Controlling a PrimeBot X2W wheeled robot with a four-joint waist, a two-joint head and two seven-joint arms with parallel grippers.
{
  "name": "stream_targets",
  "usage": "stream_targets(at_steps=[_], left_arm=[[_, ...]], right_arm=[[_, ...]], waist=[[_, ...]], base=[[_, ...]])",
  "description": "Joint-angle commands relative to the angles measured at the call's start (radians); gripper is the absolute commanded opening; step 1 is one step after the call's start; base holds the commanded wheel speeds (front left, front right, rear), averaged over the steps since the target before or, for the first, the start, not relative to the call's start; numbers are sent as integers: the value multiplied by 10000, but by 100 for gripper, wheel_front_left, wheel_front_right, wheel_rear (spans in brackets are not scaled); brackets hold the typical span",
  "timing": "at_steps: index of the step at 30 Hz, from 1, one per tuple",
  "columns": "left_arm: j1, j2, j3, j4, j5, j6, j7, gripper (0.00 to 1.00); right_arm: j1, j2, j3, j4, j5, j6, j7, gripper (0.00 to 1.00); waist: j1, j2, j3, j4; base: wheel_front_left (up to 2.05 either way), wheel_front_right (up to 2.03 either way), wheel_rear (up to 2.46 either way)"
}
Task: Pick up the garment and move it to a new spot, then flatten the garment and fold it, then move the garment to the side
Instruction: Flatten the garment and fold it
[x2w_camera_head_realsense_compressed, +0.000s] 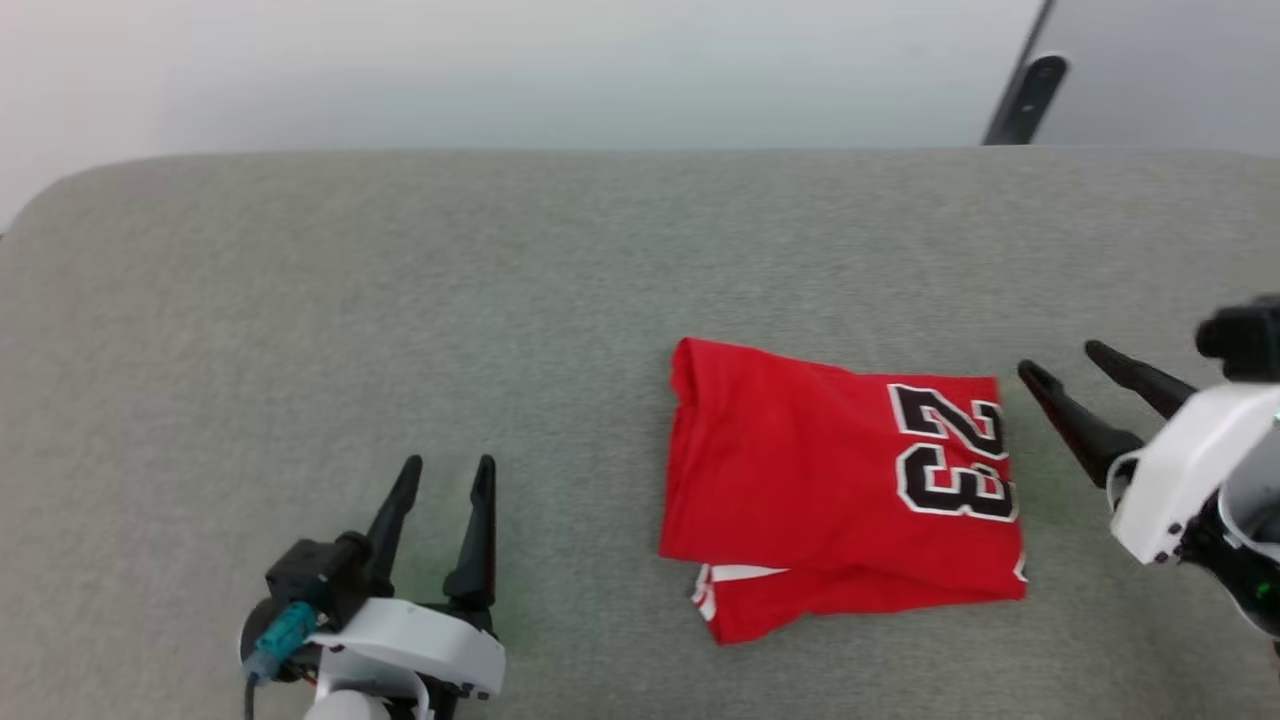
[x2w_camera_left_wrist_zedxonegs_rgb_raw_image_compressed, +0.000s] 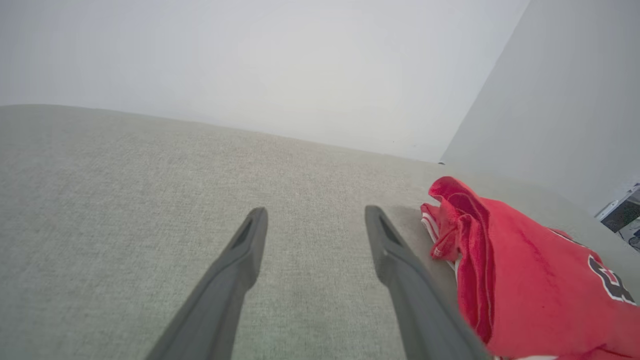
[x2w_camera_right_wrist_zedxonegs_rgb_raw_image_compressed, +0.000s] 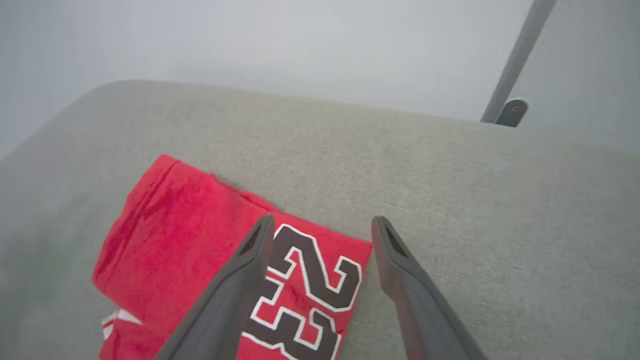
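The red garment (x2w_camera_head_realsense_compressed: 835, 485) lies folded into a rough rectangle on the grey-green cloth surface (x2w_camera_head_realsense_compressed: 400, 300), right of centre, with a black white-outlined "23" facing up near its right edge. A bit of white striped trim peeks out at its lower left corner. My right gripper (x2w_camera_head_realsense_compressed: 1060, 362) stands open just off the garment's right edge, touching nothing. In the right wrist view its fingers (x2w_camera_right_wrist_zedxonegs_rgb_raw_image_compressed: 240, 280) hover above the numbered end of the garment (x2w_camera_right_wrist_zedxonegs_rgb_raw_image_compressed: 200, 250). My left gripper (x2w_camera_head_realsense_compressed: 447, 468) is open at the lower left, well apart from the garment (x2w_camera_left_wrist_zedxonegs_rgb_raw_image_compressed: 530, 280).
The cloth surface's far edge (x2w_camera_head_realsense_compressed: 600, 155) runs across the top, with a pale wall behind it. A dark slanted pole (x2w_camera_head_realsense_compressed: 1022, 95) stands beyond the far right edge. Bare cloth spreads left of and behind the garment.
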Motion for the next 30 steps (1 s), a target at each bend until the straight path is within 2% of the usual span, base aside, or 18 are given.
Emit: stream_targets(at_steps=[1, 8, 14, 24, 30], left_arm=[[-85, 108, 54, 68, 81, -71, 7, 100], [211, 445, 302, 245, 175, -68, 7, 100], [895, 698, 537, 137, 307, -56, 7, 100], [2249, 642, 876, -799, 287, -9, 7, 100], [3167, 588, 980, -1459, 499, 237, 7, 100]], right_arm=[[306, 192, -235, 166, -149, -7, -490, 100], [1109, 745, -704, 620, -592, -7, -2053, 100], [2005, 928, -1026, 651, -874, -7, -2784, 100], [3456, 1048, -1999, -31, -1059, -7, -2991, 100], [4314, 1253, -2524, -618, -1172, -8, -2788, 100]], waist=[[0, -1, -267, -487], [0, -1, -809, -1058], [0, -1, -1290, -1223], [0, -1, -1566, -1119], [0, -1, -1689, -1029]], base=[[0, 0, 0], [0, 0, 0], [0, 0, 0], [0, 0, 0], [0, 0, 0]])
